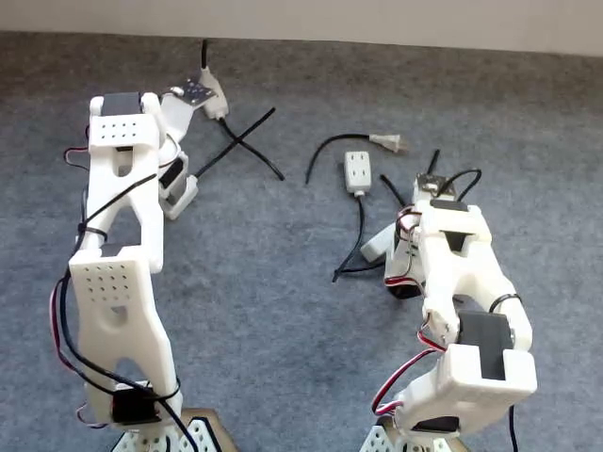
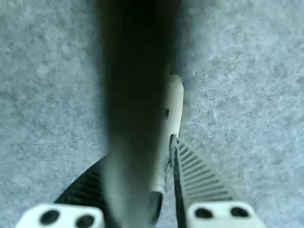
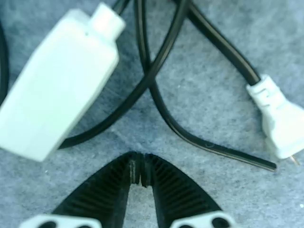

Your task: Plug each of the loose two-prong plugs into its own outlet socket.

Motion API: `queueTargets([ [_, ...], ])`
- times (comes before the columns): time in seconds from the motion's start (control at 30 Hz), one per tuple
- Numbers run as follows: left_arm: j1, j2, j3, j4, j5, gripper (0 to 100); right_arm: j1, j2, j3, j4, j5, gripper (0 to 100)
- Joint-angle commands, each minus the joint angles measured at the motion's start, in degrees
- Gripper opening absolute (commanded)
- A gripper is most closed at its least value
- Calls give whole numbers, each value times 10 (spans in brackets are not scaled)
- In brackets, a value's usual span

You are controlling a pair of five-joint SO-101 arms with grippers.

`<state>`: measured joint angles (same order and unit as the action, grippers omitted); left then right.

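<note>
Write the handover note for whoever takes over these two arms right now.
Left gripper partly open at a white cord end, plug or socket I cannot tell.
Right gripper shut, empty, close to the socket block and black cords.
A loose plug lies beside that block, prongs bare, not plugged in.
Done: nothing I can confirm.
Left: seat that plug in the block, then sort the left arm's cord end.

left wrist: dark blur [image 2: 135, 95] down centre, hiding most of white piece [image 2: 175, 104] | right wrist: socket block [image 3: 52, 80] and plug [image 3: 278, 118] cut off at frame edges
</note>
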<state>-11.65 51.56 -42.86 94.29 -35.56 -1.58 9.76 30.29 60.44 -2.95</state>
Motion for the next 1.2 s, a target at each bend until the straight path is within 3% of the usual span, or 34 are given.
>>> queueTargets([
  [0.0, 6, -24, 5, 22, -4, 175, 2, 1, -2, -36, -7, 8],
  [0.27, 9, -127, 5, 41, -6, 229, 2, 1, -2, -36, -6, 8],
  [0.4, 17, -95, 6, 40, -7, 234, 2, 1, -2, -36, -6, 8],
  [0.77, 0, -7, 5, -56, -2, 229, 2, 1, -1, -36, -6, 8],
  [0.9, 4, -9, -13, -56, -1, 117, 2, 1, -1, -36, -6, 8],
  [1.0, 5, -7, -65, -56, 46, 24, 2, 1, -1, -36, -6, 8],
  [1.17, 7, -6, -181, -57, 143, 18, 2, 1, -1, -36, -6, 8],
])
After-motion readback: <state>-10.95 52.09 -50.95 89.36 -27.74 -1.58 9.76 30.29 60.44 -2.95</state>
